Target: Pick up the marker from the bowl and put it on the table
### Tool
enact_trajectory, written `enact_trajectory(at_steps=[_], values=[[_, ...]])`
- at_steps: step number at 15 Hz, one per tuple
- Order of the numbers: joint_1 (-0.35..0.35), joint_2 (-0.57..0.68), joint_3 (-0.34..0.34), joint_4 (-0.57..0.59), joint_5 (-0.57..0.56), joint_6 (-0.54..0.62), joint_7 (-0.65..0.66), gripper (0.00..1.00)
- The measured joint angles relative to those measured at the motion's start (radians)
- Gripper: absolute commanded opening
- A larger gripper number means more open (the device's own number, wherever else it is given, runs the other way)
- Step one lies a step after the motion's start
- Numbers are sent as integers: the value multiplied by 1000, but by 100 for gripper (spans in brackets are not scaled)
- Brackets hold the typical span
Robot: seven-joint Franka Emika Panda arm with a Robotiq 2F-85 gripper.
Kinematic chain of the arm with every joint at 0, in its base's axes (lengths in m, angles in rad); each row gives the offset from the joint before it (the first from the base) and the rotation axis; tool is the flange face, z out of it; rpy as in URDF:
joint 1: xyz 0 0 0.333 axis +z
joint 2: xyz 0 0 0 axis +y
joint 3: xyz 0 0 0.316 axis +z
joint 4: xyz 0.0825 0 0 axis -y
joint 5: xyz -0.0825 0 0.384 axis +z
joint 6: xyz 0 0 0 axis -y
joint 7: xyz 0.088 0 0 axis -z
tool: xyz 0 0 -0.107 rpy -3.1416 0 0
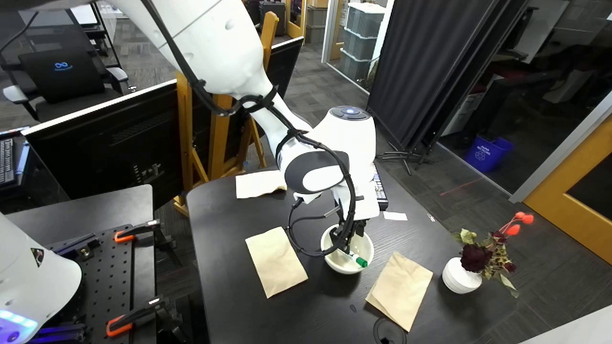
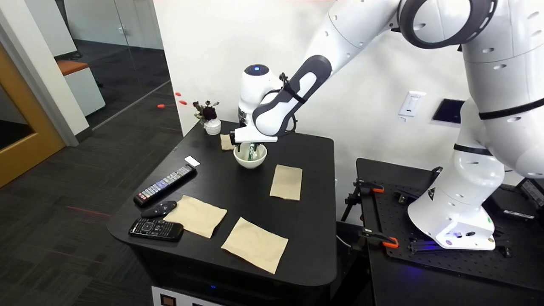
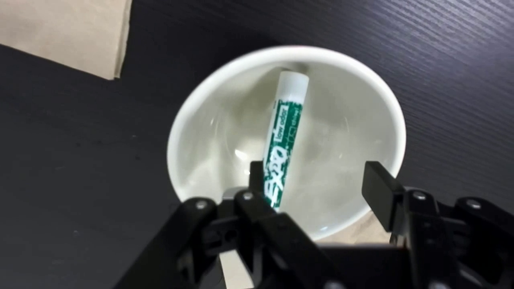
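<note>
The green and white marker [image 3: 283,132] leans inside the white bowl [image 3: 341,120] in the wrist view, its lower end hidden behind my left-hand finger. The marker's green end [image 1: 359,261] points over the bowl's rim [image 1: 345,270] in an exterior view. The marker [image 2: 251,151] and bowl [image 2: 250,164] also show in an exterior view. My gripper [image 3: 315,172] is open over the bowl, with the marker close beside the left-hand finger; I cannot tell if they touch. The gripper also shows, partly hidden, in an exterior view [image 1: 350,236]. The bowl stands on the black table [image 1: 220,277].
Tan paper sheets lie either side of the bowl, one [image 1: 276,262] and another [image 1: 400,289]. A white pot with flowers [image 1: 461,276] stands at the table's edge. Remotes [image 2: 165,185] [image 2: 156,229], a white card [image 2: 192,161] and more paper [image 2: 255,244] lie farther off.
</note>
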Motion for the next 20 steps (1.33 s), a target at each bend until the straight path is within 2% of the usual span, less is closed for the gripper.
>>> enact_trajectory(at_steps=[3, 5, 7, 9, 12, 13, 14, 20], values=[[4, 24, 0, 22, 2, 0, 0, 65], [4, 32, -1, 29, 5, 0, 0, 59], [4, 41, -2, 36, 7, 0, 0, 39], [4, 50, -3, 42, 8, 0, 0, 26], [6, 67, -3, 52, 8, -1, 0, 1], [7, 72, -3, 55, 8, -1, 0, 1], [7, 74, -3, 58, 8, -1, 0, 5], [24, 43, -29, 60, 8, 0, 0, 5]])
